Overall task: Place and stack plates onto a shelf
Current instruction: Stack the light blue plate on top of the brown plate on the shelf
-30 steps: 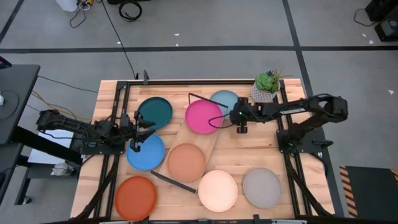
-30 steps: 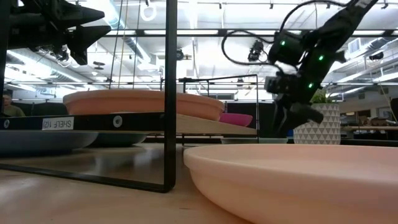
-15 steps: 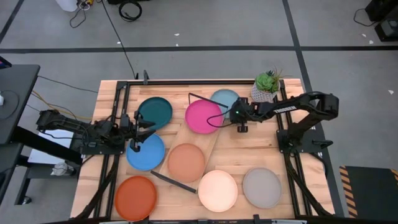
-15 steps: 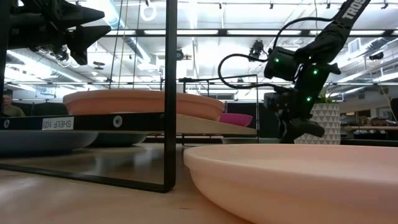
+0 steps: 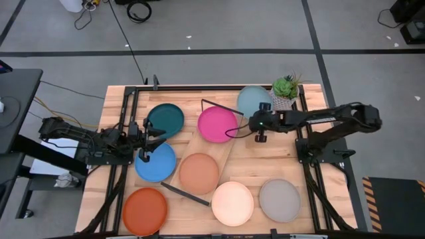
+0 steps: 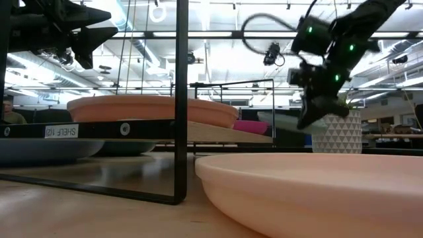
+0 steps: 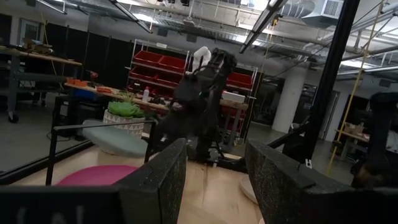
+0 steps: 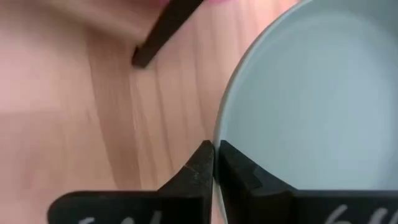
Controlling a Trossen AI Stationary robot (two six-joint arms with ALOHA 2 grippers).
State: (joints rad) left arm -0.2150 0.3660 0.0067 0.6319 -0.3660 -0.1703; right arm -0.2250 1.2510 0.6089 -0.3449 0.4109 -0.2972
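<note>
While your left gripper (image 5: 143, 141) waits with fingers spread above the blue plate (image 5: 155, 162), your right gripper (image 5: 259, 122) pinches the light blue plate (image 5: 253, 101) by its rim, tilted clear of the table at far right.

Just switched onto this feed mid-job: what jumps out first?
The right gripper is shut on the rim of the light blue plate, holding it clear of the table near the far right corner by the potted plant; the low view shows it tilted in the air. Seven other plates are spread out, the terracotta plate on the shelf and the magenta plate at its far end. The left gripper waits open over the blue plate.
</note>
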